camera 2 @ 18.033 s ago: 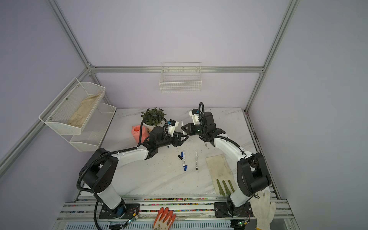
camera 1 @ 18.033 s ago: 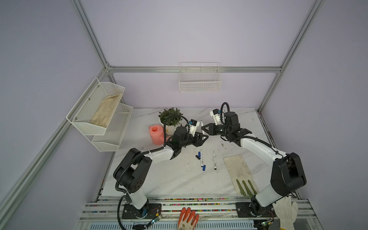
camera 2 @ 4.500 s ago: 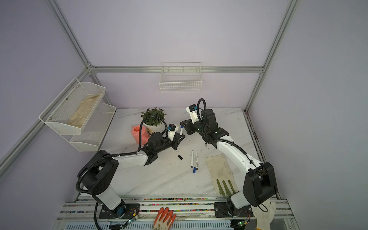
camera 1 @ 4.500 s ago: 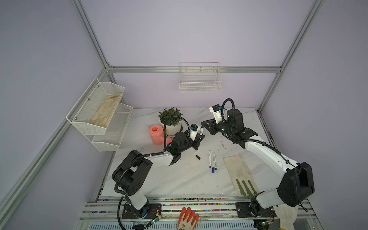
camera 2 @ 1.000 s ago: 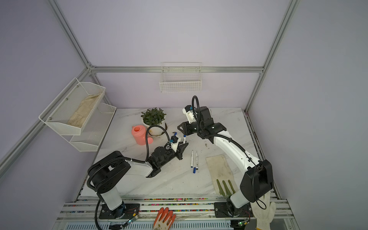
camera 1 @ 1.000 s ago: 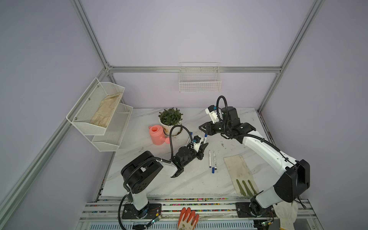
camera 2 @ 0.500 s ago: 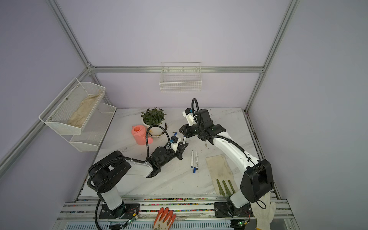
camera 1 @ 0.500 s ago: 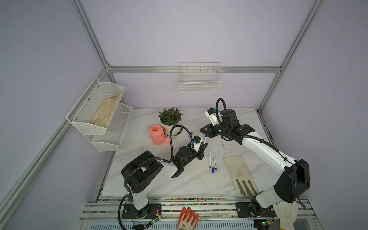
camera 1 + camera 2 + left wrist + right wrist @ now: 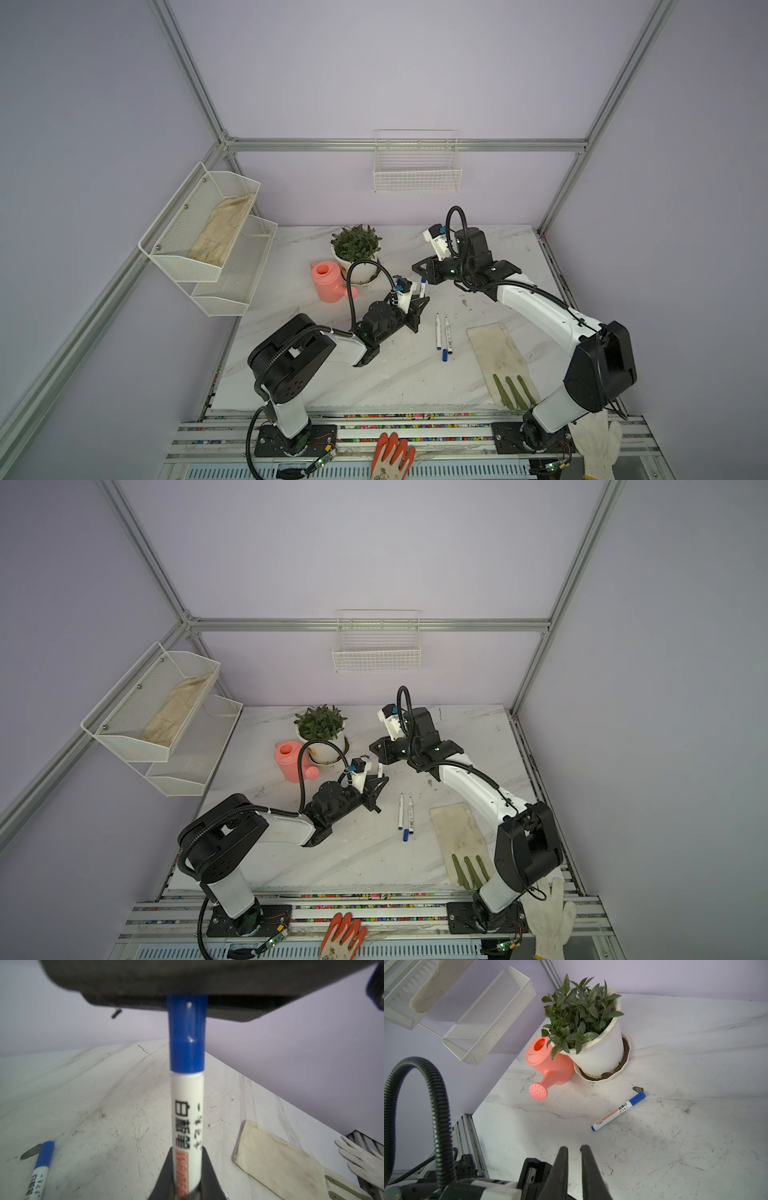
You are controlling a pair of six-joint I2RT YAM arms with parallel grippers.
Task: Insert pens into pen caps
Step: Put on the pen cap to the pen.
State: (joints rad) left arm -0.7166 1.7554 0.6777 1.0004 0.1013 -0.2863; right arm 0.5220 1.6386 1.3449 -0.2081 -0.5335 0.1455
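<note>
The left gripper has its jaws clamped on the barrel of a slim white marker pen with printed label. The pen is held off the white marble-look tabletop, tilted near upright. A blue cylindrical plastic cap sits on the pen's upper end. The cap's top runs out of sight behind the black underside of the right gripper; contact cannot be told.

Right gripper: jaws together bar a thin slit, nothing between them in the right wrist view.

A second white pen and a third white pen lie side by side, near parallel, on the tabletop between the left gripper and a flat beige glove, well apart from both grippers. Their caps are off.

A fourth white pen, blue-capped, lies flat near the saucer of a green plant in a white pot. A small dark chip sits just beside its cap end.
</note>
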